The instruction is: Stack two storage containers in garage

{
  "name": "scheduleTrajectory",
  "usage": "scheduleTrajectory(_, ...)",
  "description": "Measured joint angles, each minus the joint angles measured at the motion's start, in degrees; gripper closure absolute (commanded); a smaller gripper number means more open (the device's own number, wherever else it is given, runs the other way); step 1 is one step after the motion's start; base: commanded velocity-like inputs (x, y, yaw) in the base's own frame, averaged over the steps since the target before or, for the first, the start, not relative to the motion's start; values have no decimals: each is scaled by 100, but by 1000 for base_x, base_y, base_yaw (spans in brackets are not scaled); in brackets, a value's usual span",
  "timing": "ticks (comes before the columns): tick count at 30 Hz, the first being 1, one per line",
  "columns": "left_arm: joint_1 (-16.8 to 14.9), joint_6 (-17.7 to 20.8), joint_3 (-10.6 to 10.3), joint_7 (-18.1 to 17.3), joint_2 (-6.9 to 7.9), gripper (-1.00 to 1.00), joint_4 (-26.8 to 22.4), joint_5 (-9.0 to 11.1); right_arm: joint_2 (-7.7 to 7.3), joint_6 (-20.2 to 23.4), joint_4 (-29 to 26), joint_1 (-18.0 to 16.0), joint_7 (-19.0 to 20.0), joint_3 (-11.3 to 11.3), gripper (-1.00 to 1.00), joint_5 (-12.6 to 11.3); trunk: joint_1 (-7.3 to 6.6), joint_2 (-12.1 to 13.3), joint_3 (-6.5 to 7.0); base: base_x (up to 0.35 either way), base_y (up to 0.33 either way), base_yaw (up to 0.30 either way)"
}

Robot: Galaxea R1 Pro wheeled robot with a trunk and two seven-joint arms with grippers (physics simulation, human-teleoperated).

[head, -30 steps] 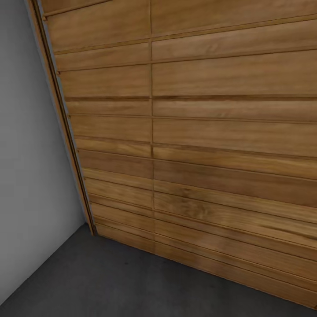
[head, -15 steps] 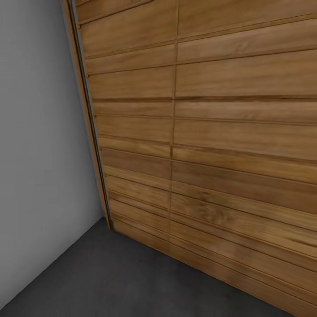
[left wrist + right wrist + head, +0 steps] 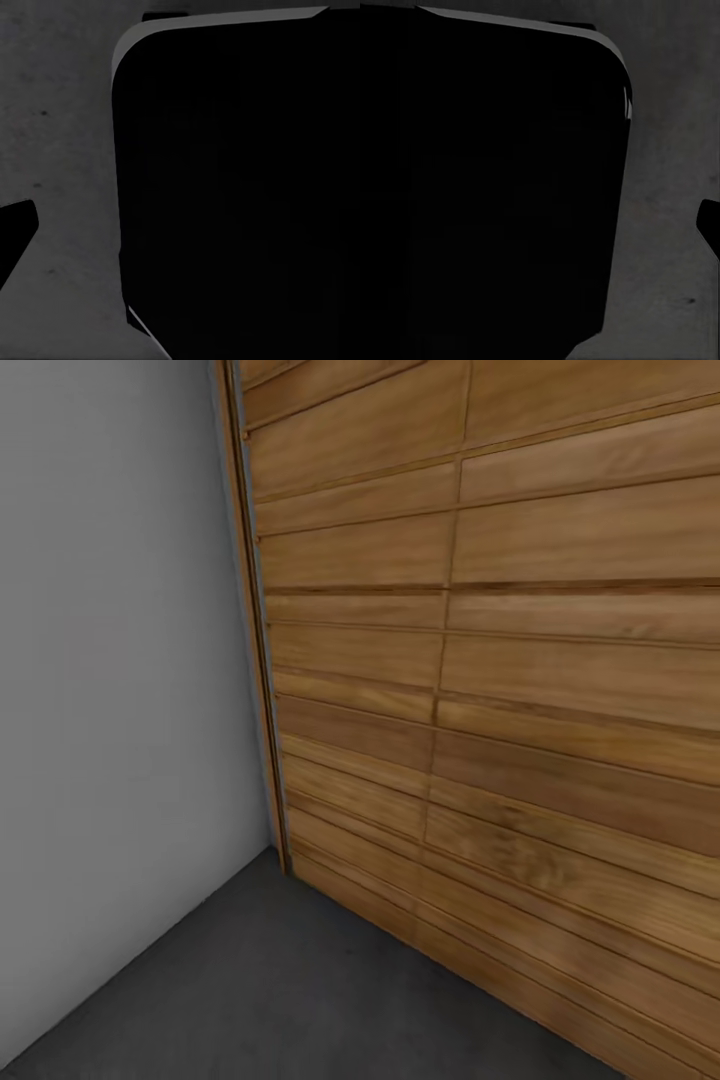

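facing a wood-plank door, grey wall and floor; gripper states untellable.

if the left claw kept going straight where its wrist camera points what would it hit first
Probably the dark grey concrete floor, the surface visible ahead in the left wrist view. A large black rounded shape covers much of that view; I cannot tell what it is or how near, so it might come first.

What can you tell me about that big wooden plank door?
The wide wood-plank door is built of long horizontal boards in warm brown tones, some darker, split by a vertical seam. It looks shut and upright. Its left edge has a thin wooden frame against the plain pale grey wall, and its bottom meets the dark grey concrete floor.
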Motion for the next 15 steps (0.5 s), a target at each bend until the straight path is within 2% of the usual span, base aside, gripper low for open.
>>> scheduleTrajectory(15,0,0,0,0,0,-100,0,0,7,-7,0,0,-7,-27,-100,-20,0,0,47,0,0,268)
